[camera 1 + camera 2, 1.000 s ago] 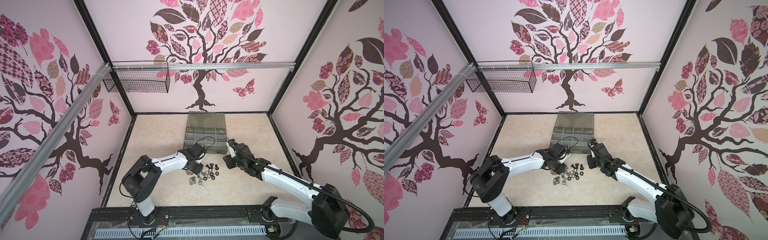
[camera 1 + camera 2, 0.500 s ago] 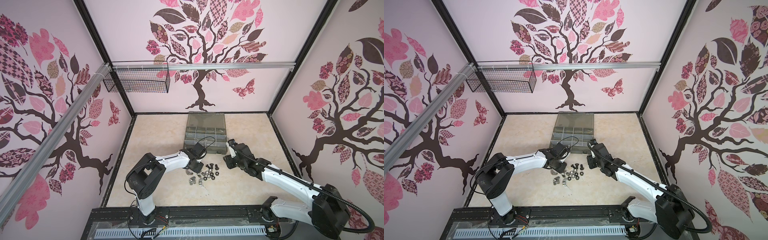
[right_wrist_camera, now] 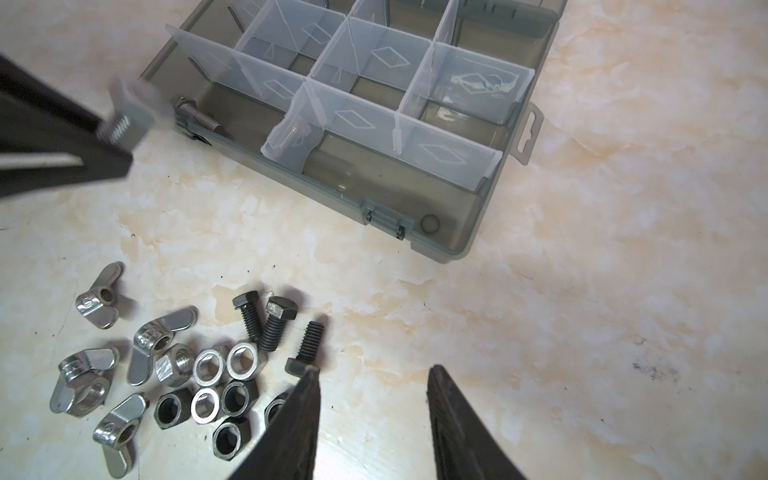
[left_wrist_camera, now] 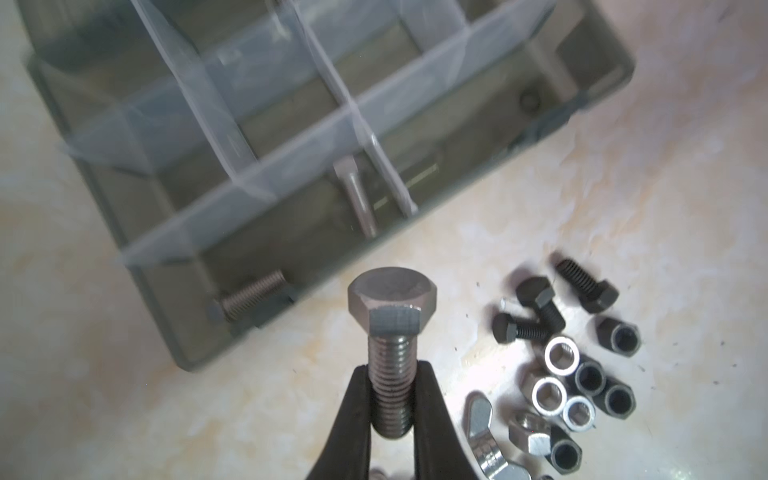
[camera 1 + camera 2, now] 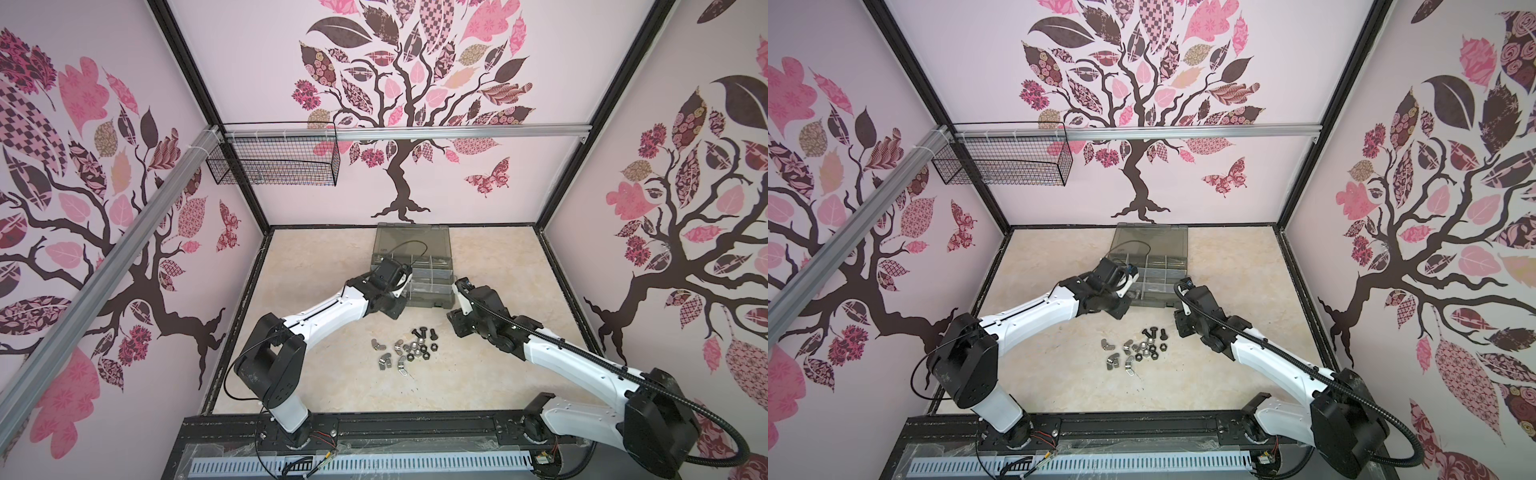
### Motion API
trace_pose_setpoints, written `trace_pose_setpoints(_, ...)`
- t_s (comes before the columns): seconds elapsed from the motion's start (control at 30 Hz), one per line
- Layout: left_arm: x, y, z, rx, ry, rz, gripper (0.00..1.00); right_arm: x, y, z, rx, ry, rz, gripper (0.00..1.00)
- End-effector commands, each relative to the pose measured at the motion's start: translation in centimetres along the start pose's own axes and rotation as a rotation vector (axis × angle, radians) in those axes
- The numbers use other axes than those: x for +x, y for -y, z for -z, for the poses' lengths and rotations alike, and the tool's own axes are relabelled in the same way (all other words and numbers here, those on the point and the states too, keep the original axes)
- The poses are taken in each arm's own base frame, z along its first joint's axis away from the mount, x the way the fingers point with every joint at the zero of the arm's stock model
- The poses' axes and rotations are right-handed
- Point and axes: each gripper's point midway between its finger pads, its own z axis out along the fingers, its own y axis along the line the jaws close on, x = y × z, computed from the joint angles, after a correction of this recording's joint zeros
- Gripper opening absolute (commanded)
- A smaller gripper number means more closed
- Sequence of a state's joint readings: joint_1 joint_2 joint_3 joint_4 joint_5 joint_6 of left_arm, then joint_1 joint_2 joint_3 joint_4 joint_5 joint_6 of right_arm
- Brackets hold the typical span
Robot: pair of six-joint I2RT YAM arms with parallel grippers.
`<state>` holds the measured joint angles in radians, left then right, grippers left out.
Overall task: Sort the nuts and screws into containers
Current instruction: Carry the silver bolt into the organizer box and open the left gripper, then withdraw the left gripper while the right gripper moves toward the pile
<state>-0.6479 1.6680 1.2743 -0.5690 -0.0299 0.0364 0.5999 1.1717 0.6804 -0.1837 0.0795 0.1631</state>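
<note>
Silver screw [image 4: 392, 307] now tight in left end effector [image 4: 392, 370], off the pile [image 4: 582, 374]; right end effector [image 3: 372, 370] part-open.

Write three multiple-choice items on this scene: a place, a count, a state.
1. The loose pile of nuts lies: A) in the wire basket; B) under the right arm's base; C) on the table, in front of the organizer case.
2. Loose on the table, the black hex bolts number: A) three; B) one; C) six.
3. The left tool is: A) open, empty; B) shut on a silver hex bolt; C) shut on a wing nut.
Key: 1 C, both top views show it there; 2 A, the right wrist view shows three; 3 B, the left wrist view shows the threaded shank clamped.
</note>
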Motion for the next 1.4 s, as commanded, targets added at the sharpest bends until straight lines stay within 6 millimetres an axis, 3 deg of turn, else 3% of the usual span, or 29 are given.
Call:
trace_pose_setpoints(0.0,-2.7,-2.7,0.0,-0.055,0.037,-0.115,0.07,-2.1,0.1,0.7,0.013,0.042,0.007,0.45)
trace_pose_setpoints(0.1,-3.3,-3.5,-1.7,-0.089,0.006,-0.214,0.08,-1.9,0.2,0.6,0.019,0.034,0.011,0.45)
trace_pose_setpoints(0.2,-3.7,-4.3,-2.9,-0.111,-0.012,-0.198,0.07,-1.7,0.3,0.5,0.024,0.025,0.021,0.46)
trace_pose_setpoints(0.4,-3.5,-4.0,-4.6,-0.090,-0.021,-0.218,0.10,-1.7,0.5,0.5,0.031,0.023,0.030,0.45)
trace_pose_setpoints(0.67,-2.7,-4.3,-5.0,-0.100,-0.027,-0.173,0.38,-1.8,0.5,0.1,0.028,0.020,0.033,0.48)
trace_pose_setpoints(0.8,-3.0,-4.7,-3.4,-0.103,0.017,-0.102,0.43,-2.0,0.6,0.1,0.032,0.024,0.036,0.48)
trace_pose_setpoints(1.0,-2.7,-4.5,1.1,-0.077,0.093,0.028,0.45,-2.2,0.6,-0.2,0.016,0.034,0.035,0.48)
trace_pose_setpoints(1.13,-1.0,-4.0,4.0,-0.046,0.122,0.127,0.45,-2.5,0.2,-0.6,-0.012,0.044,0.032,0.48)
trace_pose_setpoints(1.37,3.2,-3.6,7.3,-0.038,0.165,0.307,0.46,-2.6,-1.2,-2.0,-0.084,0.039,0.019,0.48)
